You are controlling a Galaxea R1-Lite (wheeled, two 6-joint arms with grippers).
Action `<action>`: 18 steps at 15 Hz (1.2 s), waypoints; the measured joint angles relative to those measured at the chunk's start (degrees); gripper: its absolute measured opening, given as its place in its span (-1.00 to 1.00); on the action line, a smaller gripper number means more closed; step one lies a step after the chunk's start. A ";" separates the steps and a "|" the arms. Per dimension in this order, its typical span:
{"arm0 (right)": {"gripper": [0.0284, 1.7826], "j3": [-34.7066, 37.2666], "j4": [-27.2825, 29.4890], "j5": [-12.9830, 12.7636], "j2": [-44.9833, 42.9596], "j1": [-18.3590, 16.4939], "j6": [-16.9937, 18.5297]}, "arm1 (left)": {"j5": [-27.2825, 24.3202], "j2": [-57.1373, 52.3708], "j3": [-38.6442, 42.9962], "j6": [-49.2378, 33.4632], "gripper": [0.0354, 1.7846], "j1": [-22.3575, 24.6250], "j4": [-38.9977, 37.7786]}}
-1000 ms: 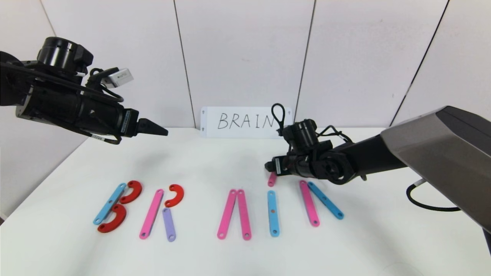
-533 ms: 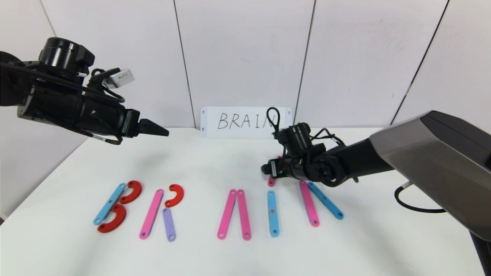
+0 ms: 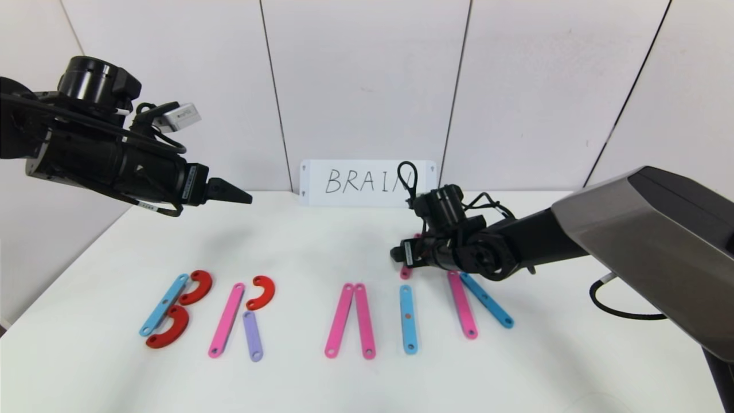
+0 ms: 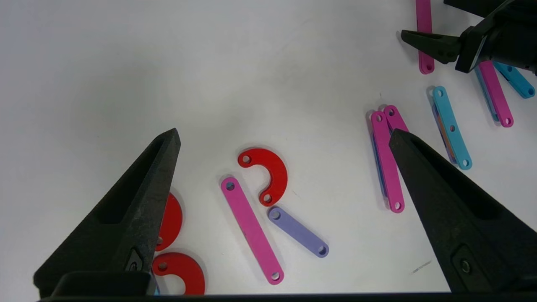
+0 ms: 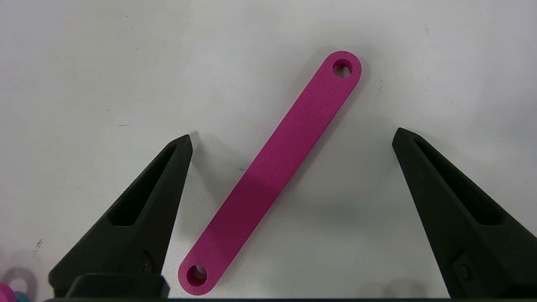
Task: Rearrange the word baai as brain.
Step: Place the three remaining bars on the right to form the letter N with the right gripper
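Letters (image 3: 321,312) of pink, blue, purple and red pieces are laid in a row on the table (image 3: 344,241), well in front of the card (image 3: 367,182). Behind the row, nearer the card, a loose pink strip (image 5: 272,172) is straddled by the right gripper (image 3: 394,253), whose jaws are spread wide to either side without touching it. The left gripper (image 3: 243,198) is held above the table, left of the card, jaws apart and empty.
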 joint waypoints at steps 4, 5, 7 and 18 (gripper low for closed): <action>0.30 0.09 0.02 -0.05 0.00 0.26 0.13 | 0.00 -0.02 0.00 -0.01 0.95 0.00 0.00; 0.07 0.11 0.05 -0.05 0.00 0.26 0.11 | 0.05 -0.02 0.00 -0.01 0.95 -0.01 0.02; -0.32 0.11 0.05 -0.02 0.00 0.30 0.13 | 0.02 -0.02 0.00 -0.01 0.95 -0.01 0.00; -0.72 0.27 0.44 -0.02 -0.99 0.26 0.55 | 0.00 -0.02 0.00 -0.01 0.95 0.00 0.02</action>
